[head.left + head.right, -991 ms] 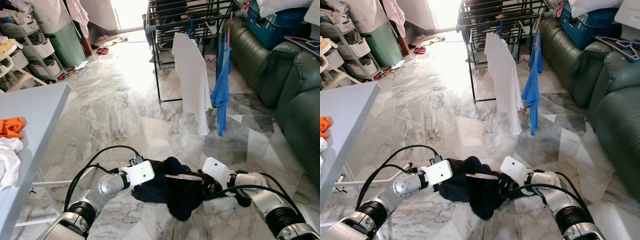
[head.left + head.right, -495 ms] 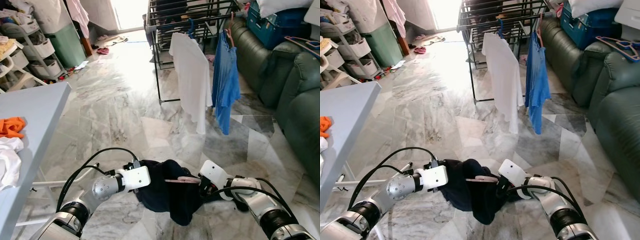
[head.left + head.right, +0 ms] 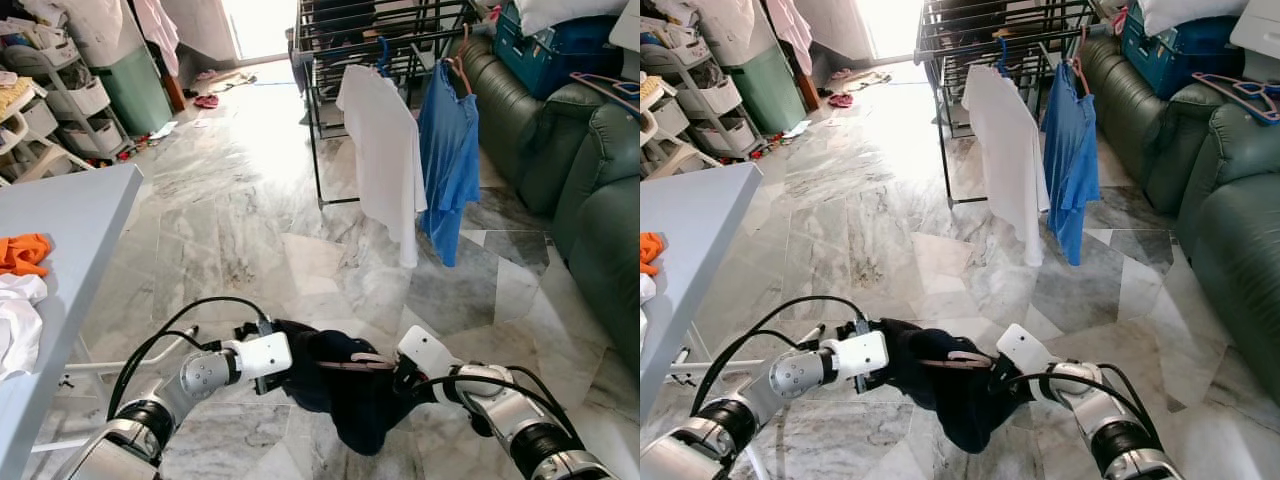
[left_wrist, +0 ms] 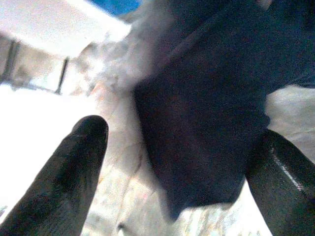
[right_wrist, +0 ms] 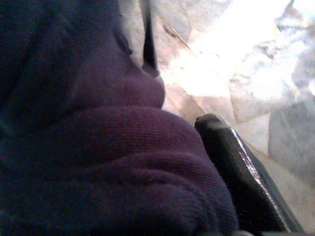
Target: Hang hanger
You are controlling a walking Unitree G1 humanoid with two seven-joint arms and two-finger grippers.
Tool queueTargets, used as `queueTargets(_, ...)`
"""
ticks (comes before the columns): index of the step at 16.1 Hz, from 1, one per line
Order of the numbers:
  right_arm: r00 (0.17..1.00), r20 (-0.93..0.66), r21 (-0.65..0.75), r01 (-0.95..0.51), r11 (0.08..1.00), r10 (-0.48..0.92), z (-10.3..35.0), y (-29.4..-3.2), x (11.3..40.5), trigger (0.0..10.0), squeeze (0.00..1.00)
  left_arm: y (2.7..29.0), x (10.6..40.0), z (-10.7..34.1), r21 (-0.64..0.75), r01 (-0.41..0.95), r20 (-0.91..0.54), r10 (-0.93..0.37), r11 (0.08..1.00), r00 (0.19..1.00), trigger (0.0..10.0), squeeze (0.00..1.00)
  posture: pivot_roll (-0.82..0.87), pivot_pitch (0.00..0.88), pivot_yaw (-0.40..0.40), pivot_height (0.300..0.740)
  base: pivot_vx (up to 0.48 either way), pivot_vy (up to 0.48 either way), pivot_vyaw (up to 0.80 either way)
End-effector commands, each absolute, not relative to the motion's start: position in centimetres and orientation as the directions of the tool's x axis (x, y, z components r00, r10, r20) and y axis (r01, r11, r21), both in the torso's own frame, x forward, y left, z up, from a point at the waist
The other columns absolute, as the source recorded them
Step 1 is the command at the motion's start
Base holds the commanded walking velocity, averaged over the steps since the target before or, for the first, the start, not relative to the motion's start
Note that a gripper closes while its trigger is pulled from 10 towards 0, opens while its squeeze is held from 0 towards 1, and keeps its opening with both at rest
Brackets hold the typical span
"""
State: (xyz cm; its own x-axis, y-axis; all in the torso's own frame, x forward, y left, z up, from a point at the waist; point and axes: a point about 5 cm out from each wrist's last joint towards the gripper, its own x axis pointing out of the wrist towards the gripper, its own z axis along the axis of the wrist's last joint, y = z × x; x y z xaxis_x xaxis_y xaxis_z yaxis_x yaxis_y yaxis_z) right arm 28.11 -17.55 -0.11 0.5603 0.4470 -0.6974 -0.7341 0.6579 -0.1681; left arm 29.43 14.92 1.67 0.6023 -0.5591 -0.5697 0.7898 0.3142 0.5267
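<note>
1. The grey marble floor [image 3: 240,210] carries a black metal drying rack [image 3: 330,60] at 12 o'clock.
2. Compared with one second ago, the blue shirt [image 3: 447,160] hangs spread wider.
3. The dark navy garment [image 3: 340,390] with the pink plastic hanger [image 3: 352,364] is at 6 o'clock, between the spread left gripper [image 4: 177,172] and the right gripper [image 3: 398,380]; the right gripper holds the garment.

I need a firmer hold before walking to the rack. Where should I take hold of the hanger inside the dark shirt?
Probably the pink hanger arm showing at the dark shirt's collar. It lies roughly level between the left hand and right hand, the rest wrapped in cloth. Come from above, fingers across the bar.
</note>
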Motion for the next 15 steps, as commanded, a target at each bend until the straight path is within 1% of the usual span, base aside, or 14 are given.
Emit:
queueTargets(1, 0.582, -0.684, -0.161, -0.709, 0.687, 0.441, 0.2, -17.3, 28.6, 0.0, 0.0, 16.3, 30.3, 2.4, 0.567, 0.746, -0.556, -0.505, 0.35, 0.66, 10.0, 1.0, -0.22, 0.0, 0.141, 0.74, 0.0, 0.0, 0.0)
queueTargets(2, 0.593, -0.682, -0.153, -0.687, 0.71, 0.427, 0.1, -17.4, 28.6, 0.0, 0.0, 16.2, 30.5, 2.7, 0.564, 0.725, -0.52, -0.512, 0.396, 0.684, 10.0, 1.0, -0.22, 0.0, 0.14, 0.74, 0.0, 0.0, 0.0)
queueTargets(3, 0.597, -0.683, -0.151, -0.68, 0.717, 0.422, 0.0, -17.4, 28.6, 0.0, 0.0, 16.2, 30.5, 2.8, 0.564, 0.716, -0.508, -0.511, 0.412, 0.694, 10.0, 1.0, -0.22, 0.0, 0.139, 0.74, 0.0, 0.0, 0.0)
queueTargets(5, 0.603, -0.68, -0.142, -0.666, 0.732, 0.417, 0.0, -17.4, 28.6, 0.0, 0.0, 16.2, 30.4, 2.6, 0.541, 0.724, -0.516, -0.511, 0.428, 0.688, 10.0, 1.0, -0.22, 0.0, 0.137, 0.74, 0.0, 0.0, 0.0)
queueTargets(6, 0.621, -0.671, -0.123, -0.631, 0.766, 0.404, -0.1, -17.4, 28.7, 0.0, 0.0, 16.6, 30.3, 2.2, 0.535, 0.704, -0.52, -0.475, 0.467, 0.71, 10.0, 1.0, -0.21, 0.0, 0.137, 0.74, 0.0, 0.0, 0.0)
queueTargets(7, 0.648, -0.663, -0.11, -0.579, 0.808, 0.374, -0.2, -17.6, 28.8, 0.0, 0.0, 17.0, 30.2, 1.8, 0.501, 0.663, -0.511, -0.429, 0.556, 0.745, 10.0, 1.0, -0.22, 0.0, 0.137, 0.74, 0.0, 0.0, 0.0)
queueTargets(9, 0.688, -0.654, -0.107, -0.496, 0.861, 0.316, -0.3, -18.0, 28.8, 0.0, 0.0, 17.5, 29.9, 1.3, 0.428, 0.582, -0.495, -0.36, 0.691, 0.791, 10.0, 1.0, -0.22, 0.0, 0.137, 0.74, 0.0, 0.0, 0.0)
queueTargets(10, 0.712, -0.644, -0.1, -0.442, 0.892, 0.281, -0.4, -18.4, 28.8, 0.0, 0.0, 17.8, 29.6, 0.8, 0.363, 0.515, -0.486, -0.313, 0.776, 0.816, 10.0, 1.0, -0.22, 0.0, 0.136, 0.74, 0.0, 0.0, 0.0)
queueTargets(11, 0.733, -0.633, -0.087, -0.388, 0.918, 0.249, -0.5, -18.6, 28.8, 0.0, 0.0, 18.0, 29.3, 0.4, 0.302, 0.446, -0.481, -0.269, 0.843, 0.834, 10.0, 1.0, -0.22, 0.0, 0.135, 0.74, 0.0, 0.0, 0.0)
queueTargets(12, 0.768, -0.609, -0.078, -0.306, 0.949, 0.198, -0.5, -19.0, 28.8, 0.0, 0.0, 18.4, 28.9, -0.2, 0.218, 0.336, -0.488, -0.195, 0.916, 0.851, 10.0, 1.0, -0.22, 0.0, 0.134, 0.74, 0.0, 0.0, 0.0)
queueTargets(13, 0.794, -0.589, -0.055, -0.225, 0.973, 0.15, -0.5, -19.2, 28.9, 0.0, 0.0, 18.5, 28.4, -0.8, 0.153, 0.257, -0.496, -0.151, 0.954, 0.855, 10.0, 1.0, -0.23, 0.0, 0.134, 0.74, 0.0, 0.0, 0.0)
queueTargets(14, 0.815, -0.57, -0.044, -0.163, 0.986, 0.109, -0.3, -19.3, 29.0, 0.0, 0.0, 18.4, 28.2, -1.1, 0.127, 0.224, -0.501, -0.133, 0.966, 0.855, 10.0, 1.0, -0.23, 0.0, 0.135, 0.74, 0.0, 0.0, 0.0)
queueTargets(15, 0.828, -0.556, -0.02, -0.092, 0.996, 0.065, -0.3, -19.3, 29.1, 0.0, 0.0, 18.0, 27.9, -1.4, 0.083, 0.21, -0.503, -0.141, 0.974, 0.853, 10.0, 1.0, -0.23, 0.0, 0.135, 0.74, 0.0, 0.0, 0.0)
